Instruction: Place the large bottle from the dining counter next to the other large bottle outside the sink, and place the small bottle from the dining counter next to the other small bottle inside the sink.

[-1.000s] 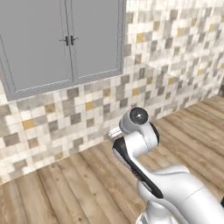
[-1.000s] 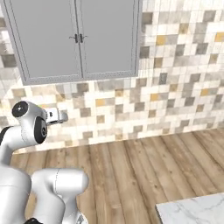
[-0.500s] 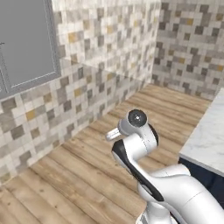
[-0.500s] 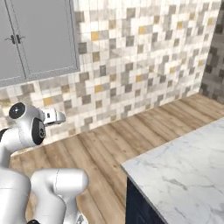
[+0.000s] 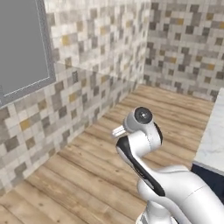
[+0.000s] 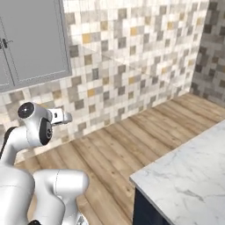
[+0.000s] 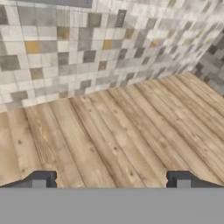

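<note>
My gripper [image 7: 111, 180] is open, its two dark fingertips [image 7: 41, 179] set wide apart with nothing between them. It points at bare wooden floor [image 7: 118, 131] in front of a tiled wall [image 7: 87, 48]. The large bottles, the small bottles and the sink are out of view. A white marble counter [image 6: 184, 171] with a dark blue base comes in at the lower right of the right base view, and its edge [image 5: 214, 135] lies at the right of the left base view. No bottle stands on the part I can see.
Grey cabinet doors [image 6: 30, 44] are set in the mosaic-tiled wall on the left. The two tiled walls meet in a corner [image 5: 146, 48] ahead. Wooden floor [image 6: 132, 140] runs between the wall and the marble counter.
The whole scene has swung with the base. The cabinet doors slid off to the left, the room's corner came into view and the marble counter came in at the right. My gripper stayed open.
</note>
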